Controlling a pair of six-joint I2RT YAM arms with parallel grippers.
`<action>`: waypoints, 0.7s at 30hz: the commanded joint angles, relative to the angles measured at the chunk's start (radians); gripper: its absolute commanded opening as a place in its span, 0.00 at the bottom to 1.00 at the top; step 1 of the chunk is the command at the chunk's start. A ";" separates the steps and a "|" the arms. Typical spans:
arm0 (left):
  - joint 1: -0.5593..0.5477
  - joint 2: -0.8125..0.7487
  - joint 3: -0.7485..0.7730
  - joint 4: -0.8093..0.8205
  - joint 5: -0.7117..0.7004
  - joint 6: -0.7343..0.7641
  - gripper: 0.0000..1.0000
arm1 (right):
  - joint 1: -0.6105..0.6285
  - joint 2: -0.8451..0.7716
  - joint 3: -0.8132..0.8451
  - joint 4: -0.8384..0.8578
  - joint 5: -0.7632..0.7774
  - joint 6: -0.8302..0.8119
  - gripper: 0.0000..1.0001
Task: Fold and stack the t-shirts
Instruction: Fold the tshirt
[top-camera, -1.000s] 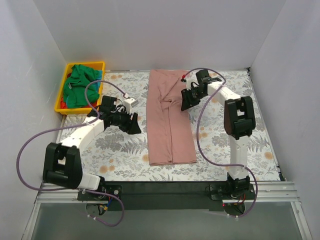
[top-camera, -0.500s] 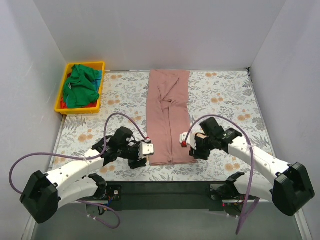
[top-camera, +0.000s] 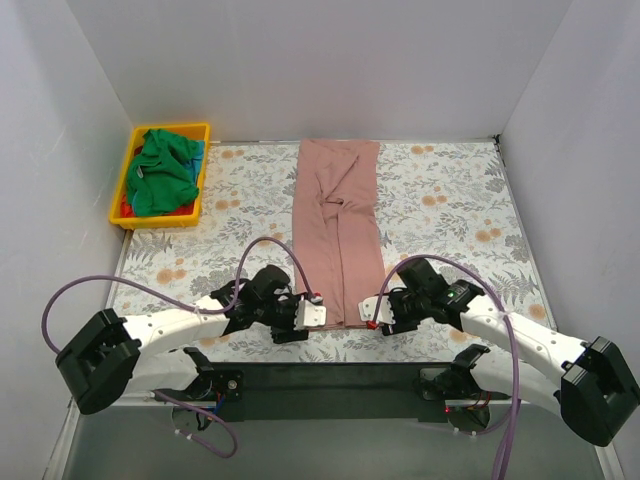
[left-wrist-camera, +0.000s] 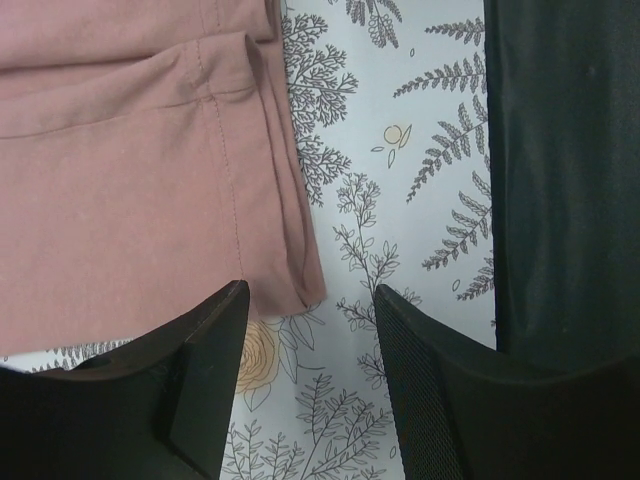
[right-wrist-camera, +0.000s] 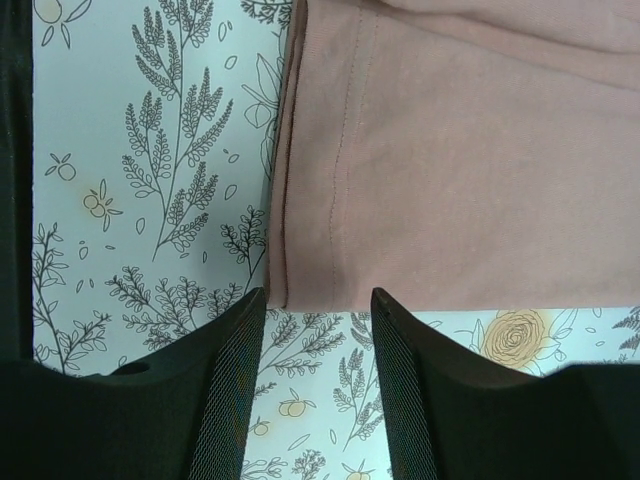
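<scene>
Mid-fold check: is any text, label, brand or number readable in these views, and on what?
No readable text in any view.
Pink trousers: plain fabric and seams, no print or label showing.
Green t-shirt in the yellow bin: small pale patch, perhaps a tag, too small to read.
Floral table cover: leaves and flowers only.

My left arm (top-camera: 175, 322) and right arm (top-camera: 525, 330) are smooth white shells broken by blocky black joints, and a thin purple cable (top-camera: 100, 279) loops loosely off each one. Each wrist carries a small white box, and my bases (top-camera: 205, 385) are black. Up close my fingers (left-wrist-camera: 205, 390) are matte black wedges, their inner pads (right-wrist-camera: 400, 400) covered in a fine mesh-like texture.
</scene>
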 joint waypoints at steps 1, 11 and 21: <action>-0.020 0.012 0.024 0.059 -0.013 -0.008 0.52 | 0.019 0.002 -0.008 0.034 -0.005 -0.035 0.53; -0.037 0.062 0.004 0.074 -0.051 -0.008 0.52 | 0.042 0.056 -0.065 0.037 0.012 -0.056 0.50; -0.039 0.119 0.008 0.028 -0.084 -0.003 0.26 | 0.045 0.117 -0.093 0.044 0.047 -0.044 0.25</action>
